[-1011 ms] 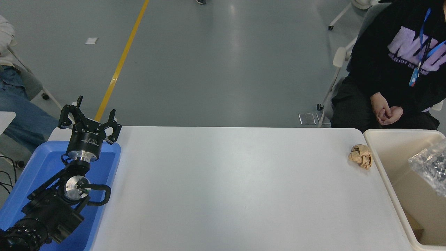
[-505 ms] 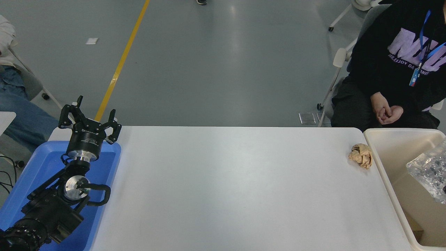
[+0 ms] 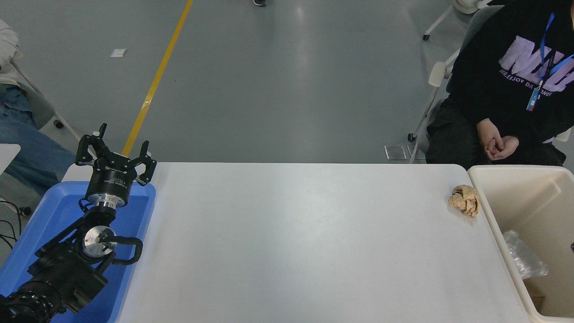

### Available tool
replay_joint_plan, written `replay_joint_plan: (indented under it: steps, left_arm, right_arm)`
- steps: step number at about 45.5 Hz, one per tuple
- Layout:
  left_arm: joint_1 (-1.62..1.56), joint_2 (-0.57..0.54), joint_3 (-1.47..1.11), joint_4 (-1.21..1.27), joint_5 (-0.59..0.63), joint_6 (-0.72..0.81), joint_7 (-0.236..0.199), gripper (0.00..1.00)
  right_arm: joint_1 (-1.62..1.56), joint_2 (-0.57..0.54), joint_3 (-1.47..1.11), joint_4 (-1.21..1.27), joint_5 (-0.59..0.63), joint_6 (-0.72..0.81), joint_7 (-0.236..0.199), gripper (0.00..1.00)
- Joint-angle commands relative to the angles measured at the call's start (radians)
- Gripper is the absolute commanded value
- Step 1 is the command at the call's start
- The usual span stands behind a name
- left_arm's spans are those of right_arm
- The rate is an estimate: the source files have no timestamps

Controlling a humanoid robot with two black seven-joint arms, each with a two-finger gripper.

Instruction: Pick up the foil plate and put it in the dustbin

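Now the foil plate (image 3: 523, 260) lies inside the dustbin (image 3: 497, 224), low against its left wall and close to the bottom, where it shows pale and blurred. A second ago it hung higher, at the picture's right edge above the bin's opening, and half a second ago it was still up near the rim; since then it has dropped well down into the bin. I judge from this that the plate has been let go and that the placing step is as good as done, with only the arm's withdrawal left. The right gripper is out of view, save perhaps a small dark speck at the right edge that is too small to read, so nothing can be said of its jaws. The bin stands off the table's right edge, its near wall touching or just beside that edge. A crumpled paper ball (image 3: 465, 200) rests on the table (image 3: 291, 242) near the far right corner, just beside the bin's rim, unmoved throughout. The left gripper (image 3: 115, 158) is parked at the far left corner above the blue tray (image 3: 49, 211), its jaws spread wide and holding nothing, the same as before. A person (image 3: 506, 89) sits beyond the far right corner with hands clasped.
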Motion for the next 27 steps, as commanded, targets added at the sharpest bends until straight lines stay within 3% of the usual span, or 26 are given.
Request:
replay_joint_plan:
  steps: [1, 7, 12, 18, 27]
  left_arm:
    - [0.000, 0.000, -0.001, 0.000, 0.000, 0.000, 0.000, 0.99]
    - [0.000, 0.000, 0.000, 0.000, 0.000, 0.000, 0.000, 0.99]
    - [0.000, 0.000, 0.000, 0.000, 0.000, 0.000, 0.000, 0.99]
    - [0.000, 0.000, -0.001, 0.000, 0.000, 0.000, 0.000, 0.99]
    - [-0.002, 0.000, -0.001, 0.000, 0.000, 0.000, 0.000, 0.99]
  right_arm:
    - [0.033, -0.026, -0.003, 0.065, 0.000, -0.010, 0.001, 0.81]
    - [0.110, -0.088, -0.011, 0.192, -0.003, -0.007, 0.001, 0.82]
    - [0.261, -0.203, -0.015, 0.440, -0.005, -0.006, 0.001, 0.82]
    - [0.401, -0.296, -0.037, 0.682, -0.047, 0.007, 0.001, 0.94]
    - [0.605, -0.303, -0.265, 0.909, -0.092, 0.017, 0.001, 1.00]
